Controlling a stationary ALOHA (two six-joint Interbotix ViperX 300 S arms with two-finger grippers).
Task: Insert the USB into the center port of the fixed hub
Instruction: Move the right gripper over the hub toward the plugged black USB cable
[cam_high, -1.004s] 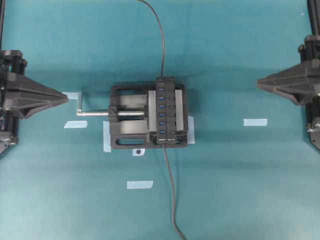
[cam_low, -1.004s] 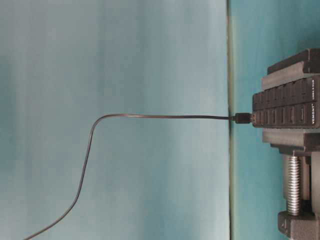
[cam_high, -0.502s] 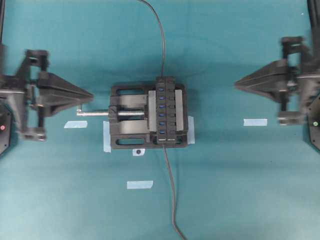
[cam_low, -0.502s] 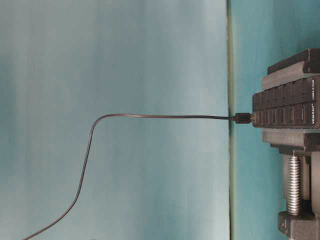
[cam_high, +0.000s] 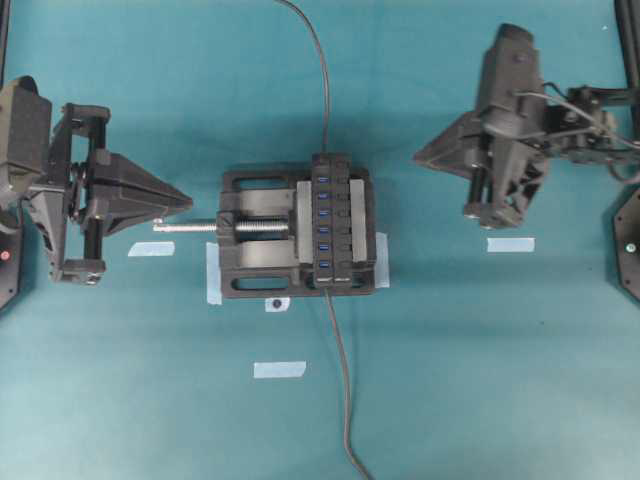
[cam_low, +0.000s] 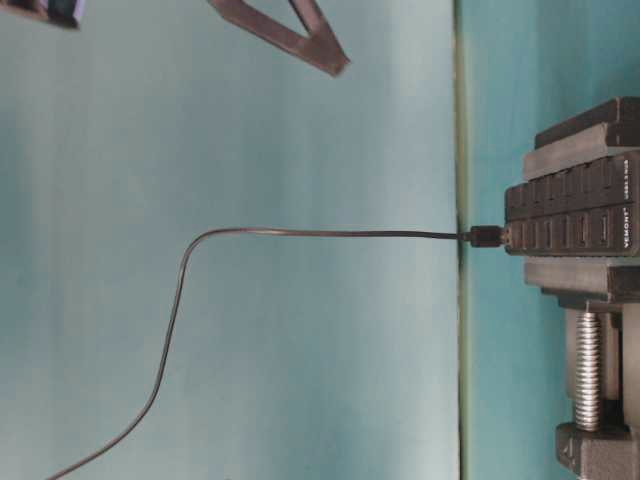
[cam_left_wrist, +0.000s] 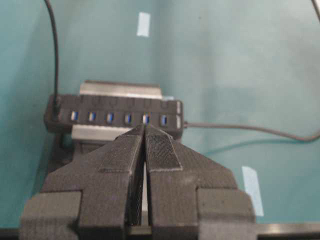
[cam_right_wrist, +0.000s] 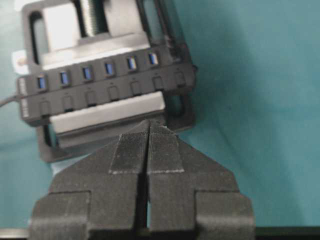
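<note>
The USB is not something I can pick out for certain: no loose plug shows in any view. Two thin dark cables leave the fixed hub (cam_high: 335, 220). One cable (cam_high: 322, 80) runs from its far end off the top of the overhead view. The other cable (cam_high: 340, 380) runs from its near end off the bottom. From table level I see a small black plug (cam_low: 487, 237) seated in one end of the hub, but I cannot tell whether that cable is the hub's own lead.

The hub lies clamped in a black vise (cam_high: 250, 262) at the middle of the teal surface (cam_high: 480, 380), with its row of blue ports facing up. The center port (cam_high: 324, 229) has nothing in it, nor do the ports beside it. The vise's silver screw (cam_high: 200, 226) points toward my left side.

My left pincer (cam_high: 188, 200) is closed, its ribbed pads pressed together and gripping nothing. It hangs well above the end of the screw, and its tip is aimed at the hub. My right pincer (cam_high: 418, 156) is likewise closed and holds nothing. It hangs on the other side of the vise, apart from it, with its tip tilted toward the hub. A strip of pale tape (cam_high: 510, 244) lies on the surface near it.
</note>
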